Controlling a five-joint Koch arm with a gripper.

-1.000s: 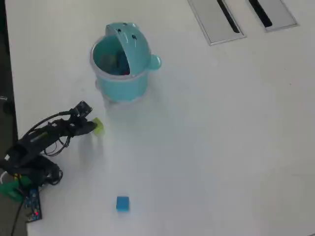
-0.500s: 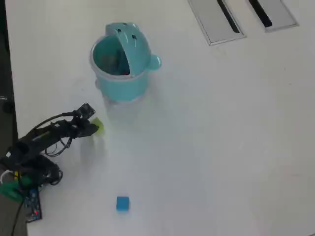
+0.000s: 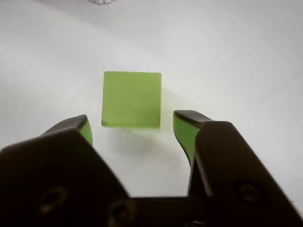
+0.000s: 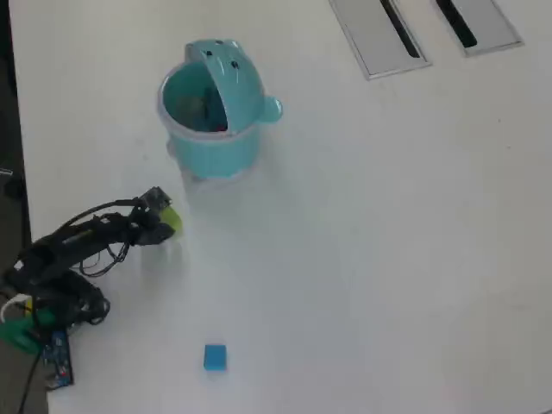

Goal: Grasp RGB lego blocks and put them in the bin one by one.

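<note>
In the wrist view, we see the gripper (image 3: 132, 124) with its two dark jaws spread apart, their inner faces lined with green pads. The yellow-green block (image 3: 131, 99) lies on the white table (image 3: 246, 61) just ahead of the tips and centred on the gap; its near edge sits about level with the fingertips, and neither jaw touches it. The jaws are therefore open and empty.

In the overhead view, the gripper (image 4: 164, 216) meets the yellow-green block (image 4: 172, 219) at the end of the black arm (image 4: 82, 241), which reaches rightward from its base at the left edge of the table. The teal bin (image 4: 216, 108) stands above it in this view, near but apart, lid flipped up; something reddish shows inside, which we take to be the red block, though it is too small to confirm. The blue block (image 4: 215, 357) lies well apart toward the bottom of the view, untouched.

We judge the step in hand to be the approach to the yellow-green block. The next move calls for a short advance so that the jaws flank the cube's sides, then closure, a lift, and a carry over the bin's open mouth.
</note>
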